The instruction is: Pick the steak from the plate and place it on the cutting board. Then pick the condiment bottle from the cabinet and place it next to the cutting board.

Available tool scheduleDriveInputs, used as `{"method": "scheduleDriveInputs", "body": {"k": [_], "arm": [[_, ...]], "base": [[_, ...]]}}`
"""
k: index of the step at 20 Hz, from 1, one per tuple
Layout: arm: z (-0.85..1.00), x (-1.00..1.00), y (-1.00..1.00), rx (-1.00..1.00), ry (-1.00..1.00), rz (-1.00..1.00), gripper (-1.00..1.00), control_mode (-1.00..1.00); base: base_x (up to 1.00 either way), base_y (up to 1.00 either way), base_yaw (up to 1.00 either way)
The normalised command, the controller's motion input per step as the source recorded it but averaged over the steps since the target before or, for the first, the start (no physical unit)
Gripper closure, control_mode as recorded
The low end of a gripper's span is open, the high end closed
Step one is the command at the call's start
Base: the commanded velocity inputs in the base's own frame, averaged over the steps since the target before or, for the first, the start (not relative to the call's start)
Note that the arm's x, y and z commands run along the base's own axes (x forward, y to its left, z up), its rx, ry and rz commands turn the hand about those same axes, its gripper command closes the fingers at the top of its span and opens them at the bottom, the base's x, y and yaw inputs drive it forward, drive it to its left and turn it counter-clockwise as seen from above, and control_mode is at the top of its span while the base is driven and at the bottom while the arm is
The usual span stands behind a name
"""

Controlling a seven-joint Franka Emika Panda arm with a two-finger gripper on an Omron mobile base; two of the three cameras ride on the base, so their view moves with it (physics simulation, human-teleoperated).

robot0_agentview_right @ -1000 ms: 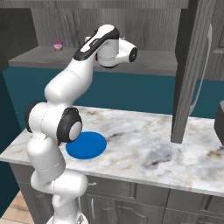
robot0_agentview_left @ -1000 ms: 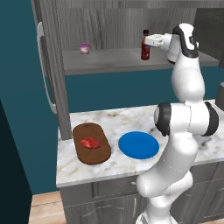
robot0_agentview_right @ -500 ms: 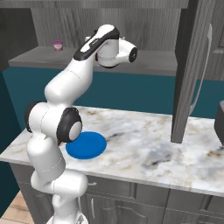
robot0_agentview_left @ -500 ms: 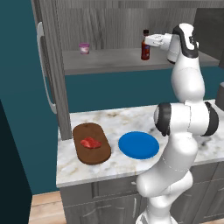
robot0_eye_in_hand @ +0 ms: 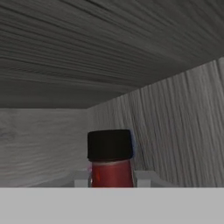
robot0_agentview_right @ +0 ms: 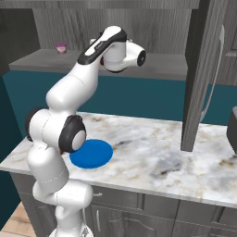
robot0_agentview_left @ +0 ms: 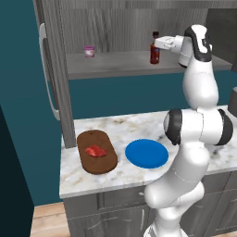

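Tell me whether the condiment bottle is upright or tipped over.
Upright. The condiment bottle stands on the cabinet shelf with its black cap on top, and the gripper is closed on it just below the cap.

The tool [robot0_agentview_left: 156, 44] now pinches tight on the condiment bottle [robot0_agentview_left: 154, 50] up on the cabinet shelf [robot0_agentview_left: 115, 65], its jaws closing in from a wider gap a second ago.

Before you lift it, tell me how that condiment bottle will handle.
The condiment bottle looks rigid, so it should keep its shape in the gripper, shut on it. Tall and slim, it would probably tip if nudged. Its smooth sides might slip.
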Motion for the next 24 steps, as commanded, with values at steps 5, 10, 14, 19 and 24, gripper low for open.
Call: {"method": "scheduleDriveInputs", "body": {"k": [5, 10, 14, 19, 24], "arm": [[0.05, -0.23, 0.0, 0.0, 0.0, 0.0, 1.0, -1.0], [0.11, -0.23, 0.0, 0.0, 0.01, -0.01, 1.0, -1.0], [0.14, -0.23, 0.0, 0.0, 0.03, -0.02, 1.0, -1.0], [0.09, -0.25, 0.0, 0.0, 0.02, -0.02, 1.0, -1.0], [0.0, -0.28, 0.0, 0.0, 0.0, 0.0, 1.0, -1.0]], "base": [[0.0, 0.0, 0.0], [0.0, 0.0, 0.0], [0.0, 0.0, 0.0], [0.0, 0.0, 0.0], [0.0, 0.0, 0.0]]}}
